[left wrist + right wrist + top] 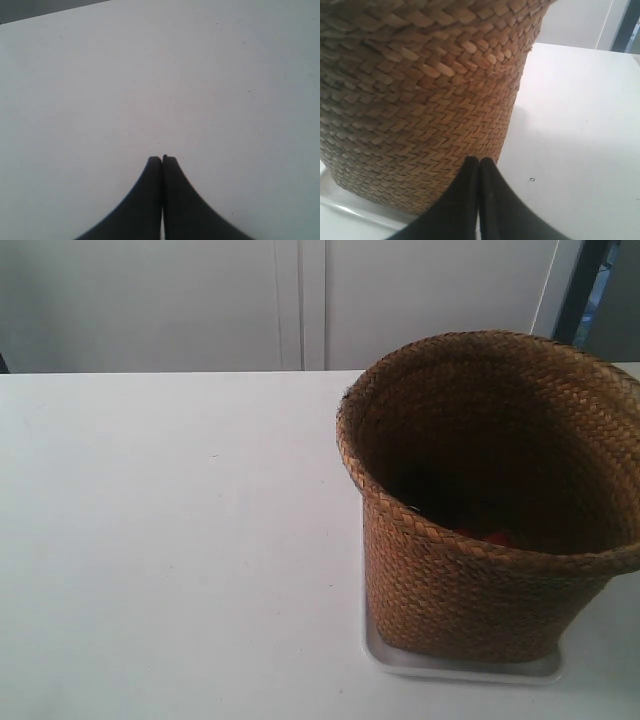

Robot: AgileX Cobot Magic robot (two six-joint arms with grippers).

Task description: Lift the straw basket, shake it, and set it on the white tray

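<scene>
Well, the straw basket (pixel 470 580) sits upright on the white tray (pixel 455 670). Both pincers are clenched and empty, the right pincer (pixel 479 160) close by the weave and the left pincer (pixel 162 159) over bare surface (pixel 150 75). Best to back off straight, without nudging the basket.

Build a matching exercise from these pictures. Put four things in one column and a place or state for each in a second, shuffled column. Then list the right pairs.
Column one:
1. large round brown woven-straw basket
2. flat glossy white plastic tray
3. black left pincer
4. black right pincer

Column two:
A. shut, close to the basket's woven outer wall
B. stands upright on the tray
C. shut, above the white table, nothing else near
D. under the basket, only its rim showing

Pairs: 1-B; 2-D; 3-C; 4-A
</scene>
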